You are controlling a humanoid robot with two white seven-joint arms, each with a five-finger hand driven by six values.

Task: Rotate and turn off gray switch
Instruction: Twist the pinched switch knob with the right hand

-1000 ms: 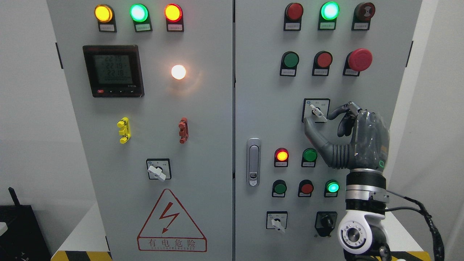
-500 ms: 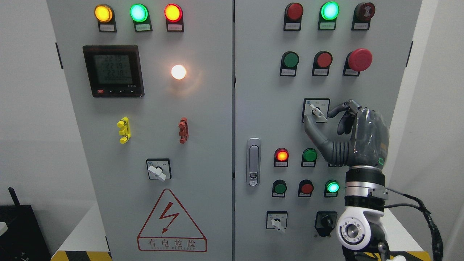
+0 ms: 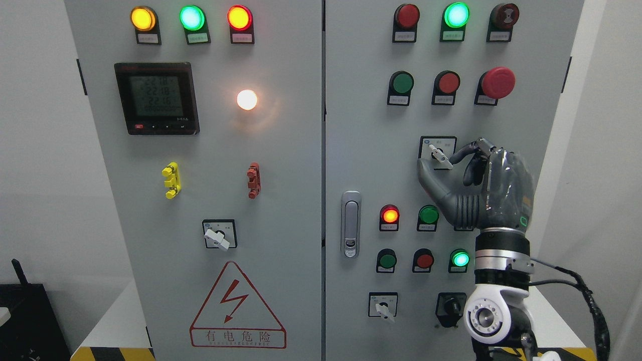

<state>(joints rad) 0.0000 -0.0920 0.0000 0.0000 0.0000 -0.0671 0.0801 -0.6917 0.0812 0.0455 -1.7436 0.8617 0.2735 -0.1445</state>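
Note:
The gray switch (image 3: 437, 154) is a small white-gray lever on a square plate on the cabinet's right door, pointing up-left to down-right. My right hand (image 3: 438, 161) comes up from the lower right. Its thumb (image 3: 426, 170) is to the lever's lower left, and the index finger (image 3: 460, 154) meets the lever's lower right end. The other fingers curl behind, and the hand is partly open at the lever. My left arm is out of view.
Around the switch are a lit red lamp (image 3: 389, 215), a green button (image 3: 429, 214), a red mushroom button (image 3: 497, 82) and the door handle (image 3: 351, 224). Similar rotary switches sit on the left door (image 3: 219, 236) and at the bottom right (image 3: 383, 307).
My right hand has barely moved, with thumb and index finger still partly open at the lever. The lever's angle looks unchanged.

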